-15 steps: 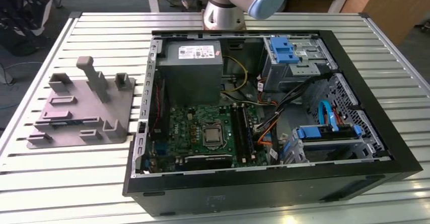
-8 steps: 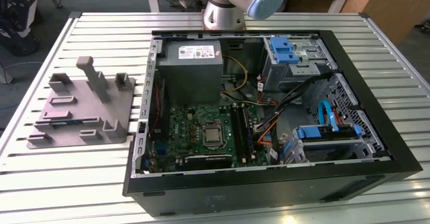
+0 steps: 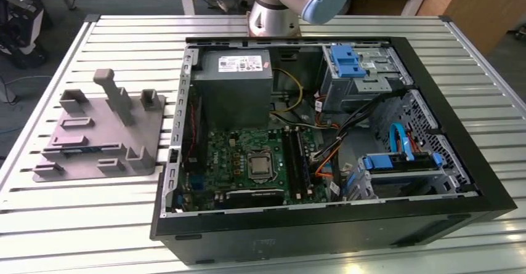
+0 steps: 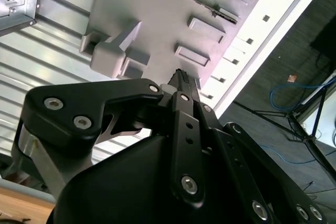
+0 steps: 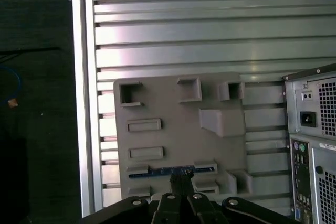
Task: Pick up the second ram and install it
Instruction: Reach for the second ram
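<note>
Hand [image 5: 181, 181] pinched narrow above the gray holder [image 5: 173, 103] on the worktop [image 5: 210, 24].
First wrist view: second ram [image 5: 157, 171] lying in a holder slot near the fingertips; exterior view: open computer case [image 3: 329, 231] beside the holder.

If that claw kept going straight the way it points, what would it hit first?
Probably the second ram, the blue strip seated in the gray holder: the gripper aims at its middle in the first wrist view. How much gap remains is unclear.

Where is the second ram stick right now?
The second ram sits in the gray holder plate, at the exterior view's left of the computer case, near the hand in the first wrist view.
</note>
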`<state>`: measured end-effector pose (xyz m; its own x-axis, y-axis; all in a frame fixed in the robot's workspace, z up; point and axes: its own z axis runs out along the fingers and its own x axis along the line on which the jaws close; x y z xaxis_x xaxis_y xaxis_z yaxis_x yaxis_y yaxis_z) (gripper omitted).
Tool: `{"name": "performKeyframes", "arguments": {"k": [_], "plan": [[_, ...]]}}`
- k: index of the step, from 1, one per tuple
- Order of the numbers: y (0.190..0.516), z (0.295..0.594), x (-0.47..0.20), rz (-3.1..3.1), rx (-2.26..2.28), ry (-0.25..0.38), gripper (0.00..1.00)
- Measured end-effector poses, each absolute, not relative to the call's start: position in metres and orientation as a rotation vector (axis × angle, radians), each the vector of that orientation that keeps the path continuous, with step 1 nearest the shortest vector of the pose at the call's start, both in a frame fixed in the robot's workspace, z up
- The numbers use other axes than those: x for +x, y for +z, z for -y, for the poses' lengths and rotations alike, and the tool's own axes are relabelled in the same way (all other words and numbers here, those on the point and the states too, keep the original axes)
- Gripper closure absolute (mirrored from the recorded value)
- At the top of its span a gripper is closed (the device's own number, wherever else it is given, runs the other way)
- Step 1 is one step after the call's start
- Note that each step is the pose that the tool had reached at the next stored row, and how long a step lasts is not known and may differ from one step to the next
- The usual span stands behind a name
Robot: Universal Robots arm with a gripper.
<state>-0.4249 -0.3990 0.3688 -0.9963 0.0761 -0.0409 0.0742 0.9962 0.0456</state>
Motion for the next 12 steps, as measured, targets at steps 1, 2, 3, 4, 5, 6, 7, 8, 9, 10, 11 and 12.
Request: {"name": "performKeyframes", "arguments": {"k": [1,2,3,4,5,6,7,8,9,10,11,12], "plan": [[0.367,0.399,-0.425,-3.096,0.117,0.068,0.9],[0.365,0.399,-0.425,-3.096,0.117,0.068,0.9],[0.363,0.399,-0.425,-3.096,0.117,0.068,0.9],[0.362,0.399,-0.426,-3.096,0.117,0.068,0.9],[0.36,0.399,-0.426,-3.096,0.117,0.068,0.9],[0.358,0.399,-0.426,-3.096,0.117,0.068,0.9],[0.356,0.399,-0.426,-3.096,0.117,0.068,0.9],[0.354,0.399,-0.426,-3.096,0.117,0.068,0.9],[0.352,0.399,-0.426,-3.096,0.117,0.068,0.9],[0.351,0.399,-0.426,-3.096,0.117,0.068,0.9],[0.349,0.399,-0.426,-3.096,0.117,0.068,0.9],[0.347,0.399,-0.426,-3.096,0.117,0.068,0.9]]}}
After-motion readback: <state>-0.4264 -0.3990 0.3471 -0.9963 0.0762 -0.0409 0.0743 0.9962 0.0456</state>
